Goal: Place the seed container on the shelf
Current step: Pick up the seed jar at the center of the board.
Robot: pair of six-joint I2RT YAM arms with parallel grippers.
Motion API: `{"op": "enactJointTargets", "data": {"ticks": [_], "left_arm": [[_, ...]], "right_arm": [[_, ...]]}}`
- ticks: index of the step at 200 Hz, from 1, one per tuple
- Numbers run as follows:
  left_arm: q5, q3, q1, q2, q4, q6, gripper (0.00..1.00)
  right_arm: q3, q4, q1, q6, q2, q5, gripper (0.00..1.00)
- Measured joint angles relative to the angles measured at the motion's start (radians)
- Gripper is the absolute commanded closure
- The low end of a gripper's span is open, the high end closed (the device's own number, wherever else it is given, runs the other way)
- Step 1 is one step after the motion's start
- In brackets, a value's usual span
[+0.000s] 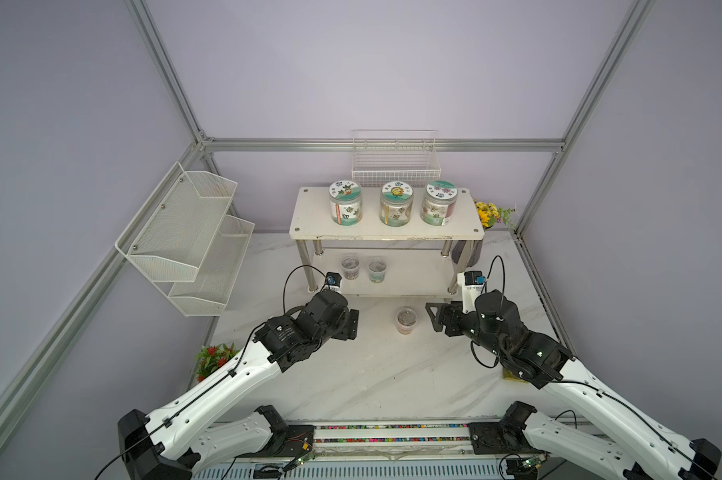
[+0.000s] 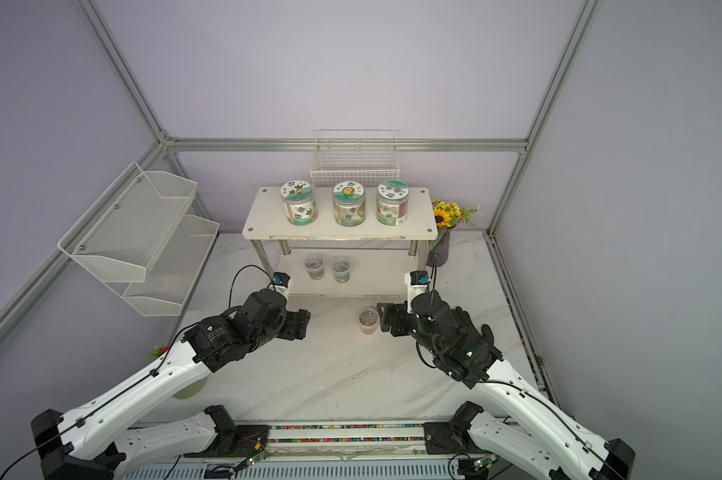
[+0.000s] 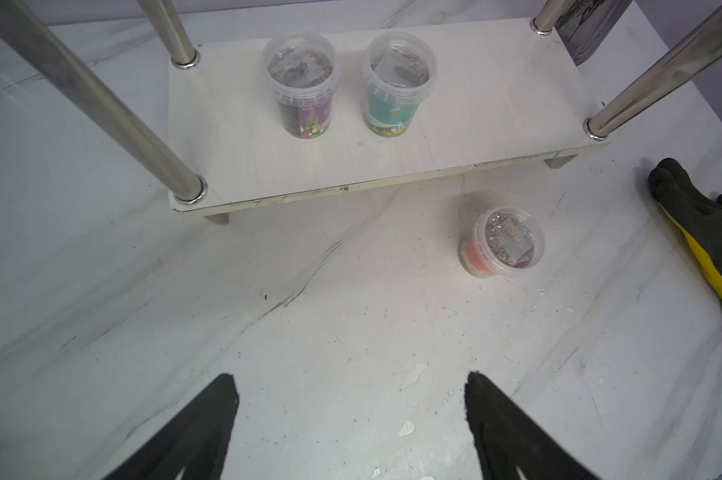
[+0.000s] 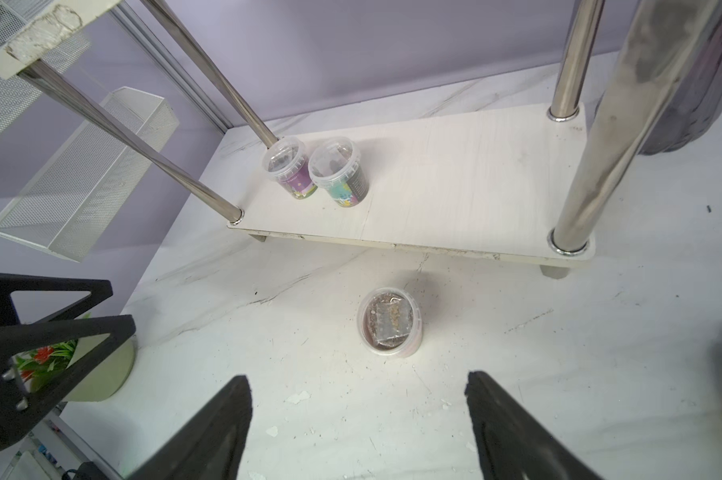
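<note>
Released and holding nothing, my right pincer [image 4: 357, 376] hovers over the marbled table [image 1: 372, 374], its two black fingers spread wide, just beside the seed container [image 4: 390, 322]. This small clear tub with a pinkish-red label stands upright on the table in front of the shelf [image 1: 309, 224]. It is near the front edge of the lower board but not on it, and it touches neither pincer. My left pincer [image 3: 349, 376], likewise released and empty, hangs farther off on the tub's other side. On the shelf's lower board stand a purple-labelled tub [image 3: 299, 83] and a teal-labelled tub [image 3: 399, 81], close together. Three larger jars [image 1: 396, 203] line the top board. A black-and-yellow glove [image 3: 700, 224] lies on the table on my right side.
</note>
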Motion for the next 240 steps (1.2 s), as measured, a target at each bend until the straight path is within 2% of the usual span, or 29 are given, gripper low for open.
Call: {"op": "enactJointTargets", "data": {"ticks": [88, 154, 240], "left_arm": [[-0.124, -0.017, 0.015, -0.098, -0.074, -0.026, 0.06], [-0.138, -0.073, 0.042, -0.105, -0.086, -0.036, 0.04], [-0.137, -0.116, 0.080, -0.084, -0.046, -0.043, 0.03]], "right_arm": [[-0.028, 0.008, 0.027, 0.149, 0.152, -0.095, 0.17], [0.005, -0.001, 0.035, 0.187, 0.298, -0.116, 0.15], [0.136, -0.051, 0.035, 0.190, 0.487, -0.084, 0.08]]}}
